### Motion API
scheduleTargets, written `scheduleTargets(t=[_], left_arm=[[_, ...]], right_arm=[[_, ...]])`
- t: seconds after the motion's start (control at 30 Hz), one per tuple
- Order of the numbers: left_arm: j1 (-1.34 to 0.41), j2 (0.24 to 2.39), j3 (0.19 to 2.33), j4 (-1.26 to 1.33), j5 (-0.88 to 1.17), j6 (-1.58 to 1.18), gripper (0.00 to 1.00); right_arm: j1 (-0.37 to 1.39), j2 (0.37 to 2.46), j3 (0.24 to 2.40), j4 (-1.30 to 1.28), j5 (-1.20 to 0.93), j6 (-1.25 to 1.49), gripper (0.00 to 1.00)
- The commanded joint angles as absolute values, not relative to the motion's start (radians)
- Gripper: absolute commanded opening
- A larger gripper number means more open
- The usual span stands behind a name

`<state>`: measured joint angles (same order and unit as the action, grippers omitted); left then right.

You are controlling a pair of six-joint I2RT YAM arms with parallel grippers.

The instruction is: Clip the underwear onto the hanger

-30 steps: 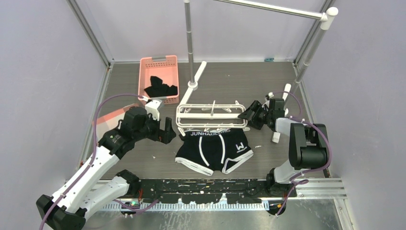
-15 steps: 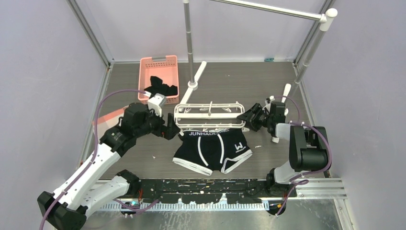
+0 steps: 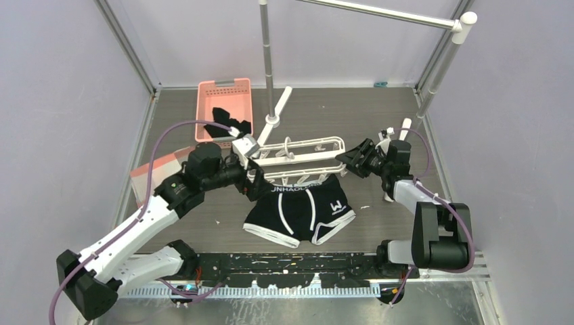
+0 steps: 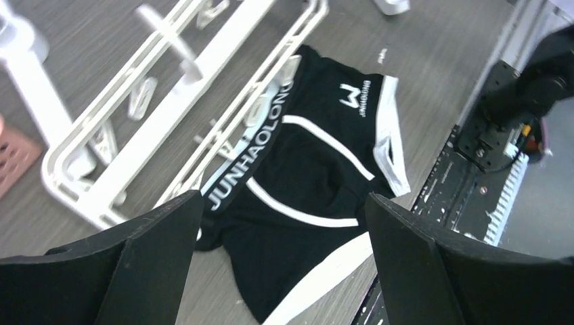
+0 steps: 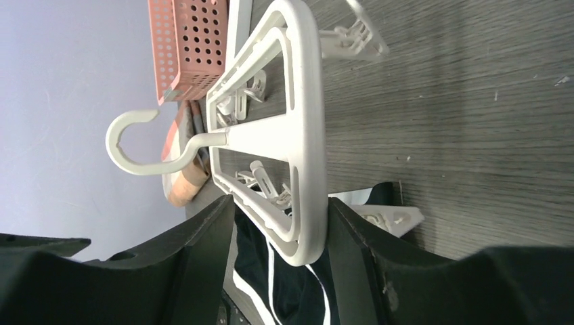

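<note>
Gripping the hanger (image 5: 308, 101) end, the right tool (image 5: 281, 213) should hold steady. The open left tool (image 4: 283, 203) wants the underwear (image 4: 318, 179) waistband corner.

The hanger (image 3: 304, 157) is blocking the mid bench (image 3: 352, 112), underwear (image 3: 298, 213) lying just in front of it, a basket (image 3: 223, 84) and pole (image 3: 268, 68) standing behind it; bare bench is showing behind its right end.

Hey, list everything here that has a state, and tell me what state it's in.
underwear: waistband at the hanger's near rail, legs spread flat; clipped or not, cannot tell.
hanger: tilted, one end in the right tool.
right tool: closed on the hanger's end.
left tool: open, holding nothing, above the underwear.
pink basket: upright, black garments inside.
</note>
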<state>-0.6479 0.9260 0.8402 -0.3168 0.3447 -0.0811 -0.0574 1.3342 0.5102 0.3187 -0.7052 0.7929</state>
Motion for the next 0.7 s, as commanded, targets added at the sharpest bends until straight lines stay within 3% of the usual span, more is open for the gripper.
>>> scheduleTargets(t=[0.0, 0.23, 0.57, 0.67], left_arm=[[-0.753, 0.989, 0.915, -0.183, 0.412, 0.11, 0.91], [-0.893, 1.139, 0.967, -0.08, 0.445, 0.326, 0.92], [-0.912, 1.365, 1.025, 0.073, 0.477, 0.36, 0.89], [-0.922, 1.406, 1.042, 0.11, 0.458, 0.344, 0.83]], right_arm=[[-0.06, 1.272, 0.525, 0.345, -0.773, 0.809, 0.57], [-0.059, 1.181, 0.524, 0.268, -0.786, 0.786, 0.56], [-0.054, 0.966, 0.504, 0.135, -0.772, 0.806, 0.56], [-0.054, 0.9, 0.508, 0.068, -0.762, 0.799, 0.56]])
